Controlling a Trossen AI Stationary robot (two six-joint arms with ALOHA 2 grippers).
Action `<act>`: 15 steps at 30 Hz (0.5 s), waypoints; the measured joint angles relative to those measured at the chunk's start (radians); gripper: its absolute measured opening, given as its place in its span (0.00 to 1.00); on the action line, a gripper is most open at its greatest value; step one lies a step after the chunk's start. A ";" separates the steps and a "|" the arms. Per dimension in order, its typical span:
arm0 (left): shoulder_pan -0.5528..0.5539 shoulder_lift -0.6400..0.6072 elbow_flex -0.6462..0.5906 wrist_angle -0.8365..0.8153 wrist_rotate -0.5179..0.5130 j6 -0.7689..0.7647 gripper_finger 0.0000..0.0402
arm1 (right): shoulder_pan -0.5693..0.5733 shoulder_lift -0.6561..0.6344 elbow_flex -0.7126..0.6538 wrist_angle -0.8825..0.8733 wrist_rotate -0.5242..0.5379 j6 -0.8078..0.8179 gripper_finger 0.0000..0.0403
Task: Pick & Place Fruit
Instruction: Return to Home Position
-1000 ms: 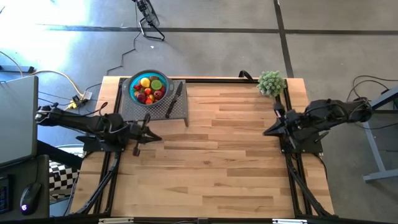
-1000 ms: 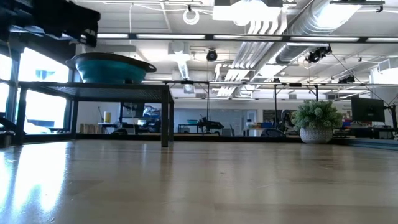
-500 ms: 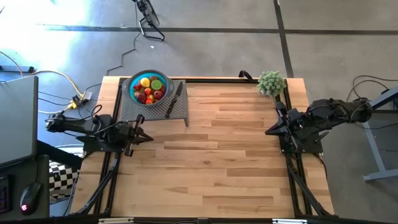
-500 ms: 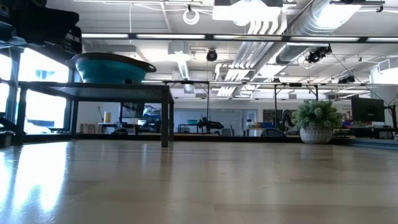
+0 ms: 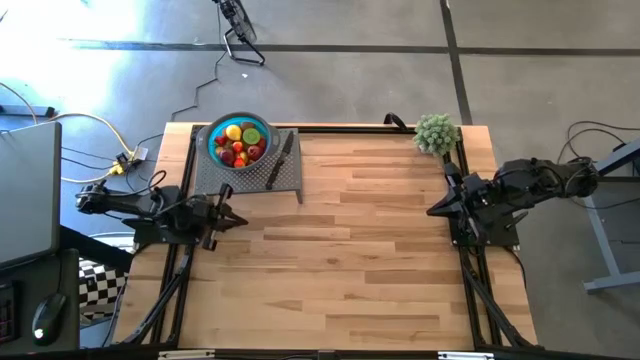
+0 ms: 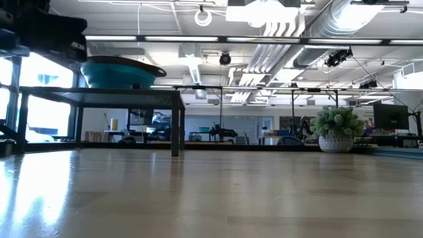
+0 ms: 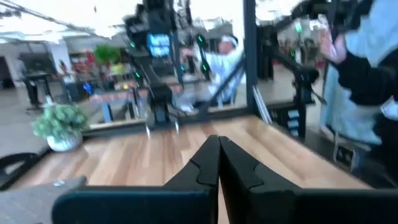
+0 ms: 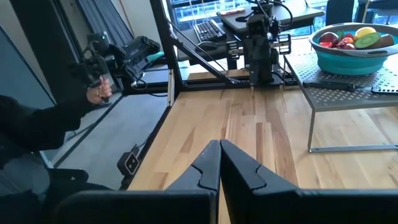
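The fruit (image 5: pixel 240 143) sat piled in the teal strainer bowl (image 5: pixel 213 138), up on the grey perforated shelf (image 5: pixel 292 180) at the table's (image 5: pixel 340 270) far left corner, with the black knife (image 5: pixel 281 160) just beside the bowl. The left gripper (image 5: pixel 240 219) hung by the left edge, fingers pressed together. The right gripper (image 5: pixel 430 212) was by the right edge, same deal. A fuzzy plant ball (image 5: pixel 436 132) sat in the far right corner, with broad bare wood between the two grippers.
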 joint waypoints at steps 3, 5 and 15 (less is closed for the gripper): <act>0.000 -0.001 -0.005 -0.018 -0.029 -0.028 0.00 | 0.000 -0.009 0.000 0.000 0.001 0.000 0.01; 0.000 0.001 -0.005 -0.029 -0.042 -0.017 0.00 | 0.000 -0.016 0.000 0.000 0.003 -0.002 0.01; 0.000 0.003 -0.004 -0.115 -0.058 -0.033 0.00 | -0.002 -0.183 0.000 -0.021 0.039 -0.030 0.01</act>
